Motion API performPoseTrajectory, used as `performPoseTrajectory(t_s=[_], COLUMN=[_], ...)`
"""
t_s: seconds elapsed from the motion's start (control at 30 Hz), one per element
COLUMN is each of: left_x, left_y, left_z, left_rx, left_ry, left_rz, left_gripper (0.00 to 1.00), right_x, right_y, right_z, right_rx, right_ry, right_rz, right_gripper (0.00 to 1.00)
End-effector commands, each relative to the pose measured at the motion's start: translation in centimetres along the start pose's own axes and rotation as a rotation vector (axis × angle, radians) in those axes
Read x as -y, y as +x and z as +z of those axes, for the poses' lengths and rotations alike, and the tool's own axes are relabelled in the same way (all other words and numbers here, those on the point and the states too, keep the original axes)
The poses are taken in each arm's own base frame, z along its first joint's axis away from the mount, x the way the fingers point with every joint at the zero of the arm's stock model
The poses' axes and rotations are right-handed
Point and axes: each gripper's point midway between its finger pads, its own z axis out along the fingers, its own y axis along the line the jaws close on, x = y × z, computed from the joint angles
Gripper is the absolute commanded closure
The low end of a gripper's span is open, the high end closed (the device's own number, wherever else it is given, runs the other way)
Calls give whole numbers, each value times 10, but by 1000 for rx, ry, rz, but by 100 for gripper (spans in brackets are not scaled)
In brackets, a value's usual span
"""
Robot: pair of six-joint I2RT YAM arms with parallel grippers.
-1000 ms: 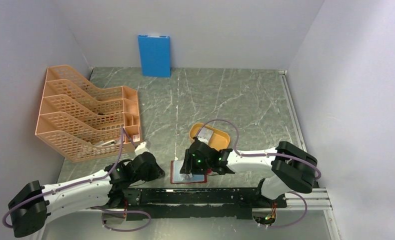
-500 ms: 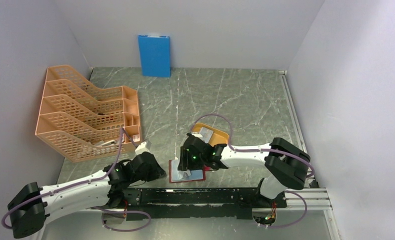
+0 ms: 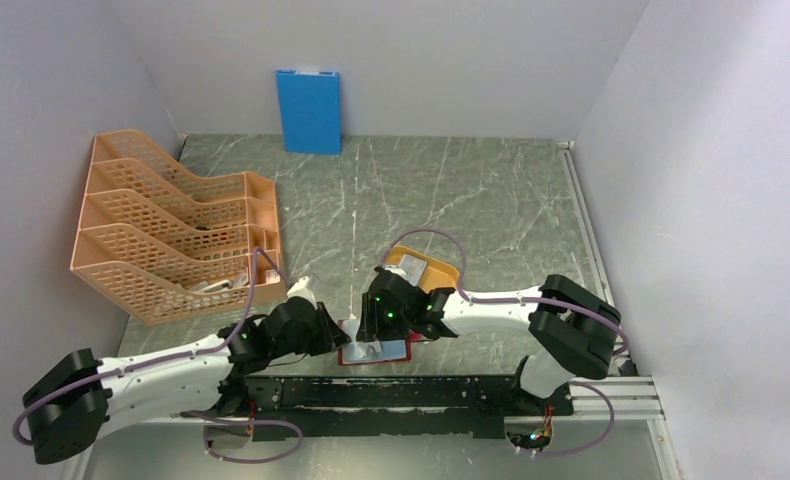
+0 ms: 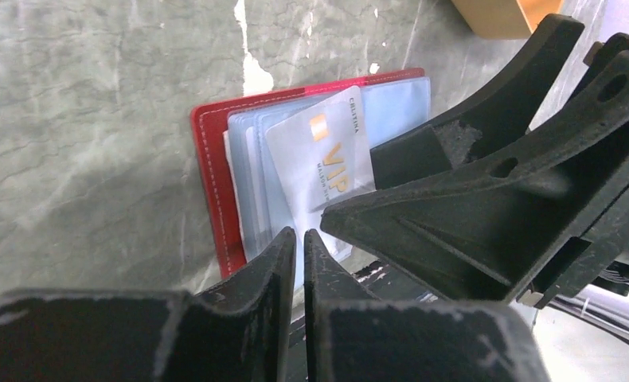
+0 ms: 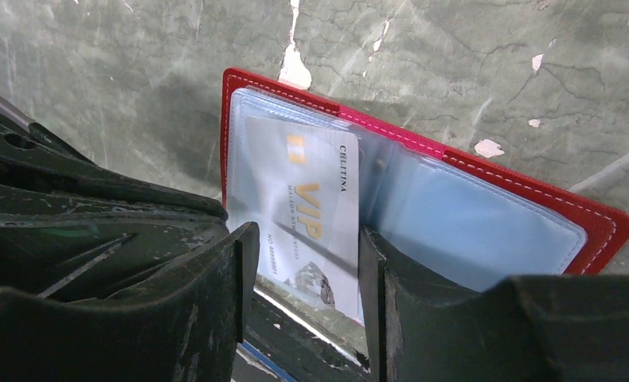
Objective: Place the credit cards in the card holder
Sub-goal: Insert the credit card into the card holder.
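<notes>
This looks like a robotics lab test cell rather than a home or an office. Plain pale panels [image 3: 671, 120] wall in a grey-green marbled tabletop [image 3: 471, 190] on three sides. Two black-and-white arms [image 3: 161, 370] sit on a black rail [image 3: 371, 390] along the near edge, with loose cables [image 3: 246, 445] looping below. An orange mesh file rack [image 3: 161, 240] stands at the left edge, and a blue board [image 3: 309, 110] leans on the back panel.

Red wallet [image 5: 598, 227] with white stitching and pale blue pockets; whitish card [image 5: 311, 207] with gold VIP lettering and an orange mark; grey-green marbled desk [image 3: 471, 190], white-veined; orange mesh rack [image 3: 161, 230]; blue board [image 3: 309, 110]; yellow-orange tray [image 3: 452, 272]
</notes>
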Motion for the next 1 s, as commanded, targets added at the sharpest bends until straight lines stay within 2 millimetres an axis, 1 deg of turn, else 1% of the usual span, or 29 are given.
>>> performPoseTrajectory(t_s=[0.0, 0.07, 0.17, 0.33, 0.47, 0.63, 0.83, 0.97], left_x=[34, 29, 15, -9, -22, -28, -29, -26], left_y=[-6, -3, 2, 5, 9, 11, 12, 11], left_z=[6, 10, 15, 16, 16, 16, 15, 14], left_rx=[-9, -20, -31, -25, -30, -33, -29, -29], left_ry=[93, 69, 25, -62, -107, -122, -112, -101], left_rz=[29, 33, 21, 3, -4, -11, -18, -21], left_gripper=[87, 89, 91, 93, 94, 94, 94, 94], right_x=[6, 5, 4, 3, 2, 2, 10, 11], right_y=[2, 2, 2, 1, -2, -5, -6, -4], right_z=[1, 1, 0, -3, -6, -12, -16, -16], right_rx=[-5, -7, -7, -5, 1, 11, 18, 9], right_ry=[11, 9, 6, 6, 7, 18, 34, 33], right_rz=[5, 4, 5, 4, 5, 8, 18, 18], right_gripper=[48, 49, 49, 48, 48, 48, 48, 49])
